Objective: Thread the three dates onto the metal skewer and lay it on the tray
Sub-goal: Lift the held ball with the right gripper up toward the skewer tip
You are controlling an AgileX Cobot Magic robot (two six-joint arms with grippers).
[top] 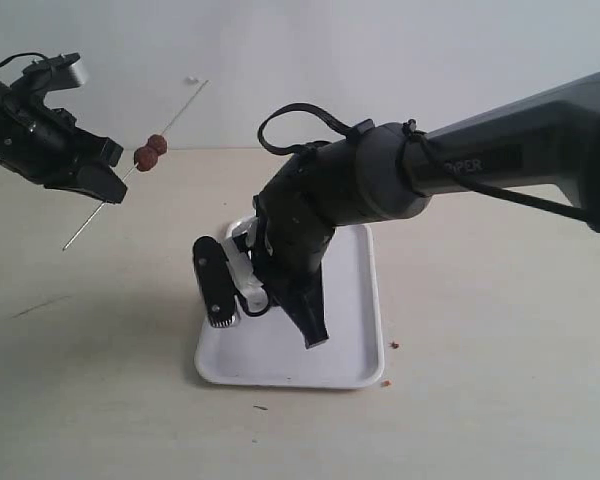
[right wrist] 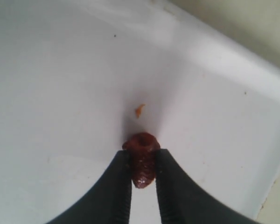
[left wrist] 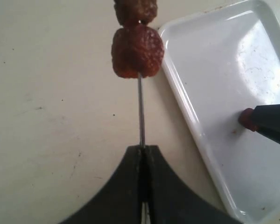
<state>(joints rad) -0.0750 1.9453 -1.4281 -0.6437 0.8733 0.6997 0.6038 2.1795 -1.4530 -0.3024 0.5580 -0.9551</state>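
Right wrist view has the third date (right wrist: 142, 161) lying on the white floor of the tray (right wrist: 60, 93). It is pinched between the two black jaws of the right gripper (right wrist: 143, 156), which are drawn in narrow against its sides, and its rounded end pokes out past their tips. A tiny orange crumb (right wrist: 139, 110) lies on the tray just beyond it.

In the exterior view the right arm (top: 500, 150) slopes down from the right edge and bends sharply at the wrist over the tray (top: 365, 300). It points its gripper (top: 315, 335) steeply down onto the tray floor.

The other two dates (left wrist: 137, 51) sit touching one another on the metal skewer (left wrist: 141, 112), up in the air and off to the left of the tray. The left gripper (left wrist: 143, 151) has its jaws pressed together on the thin rod, with a short bare stretch of rod between their tips and the nearer date.

Seen from the exterior view, the left arm (top: 30, 130) reaches in from the left edge, raised well above the worktop (top: 480, 400), with its gripper angled down and to the right. The skewer slants: one end hangs low to the left below the jaws, and the other rises toward the back wall. The tray lies flat on the worktop, with a few dark crumbs (top: 392, 345) just beside its right rim.
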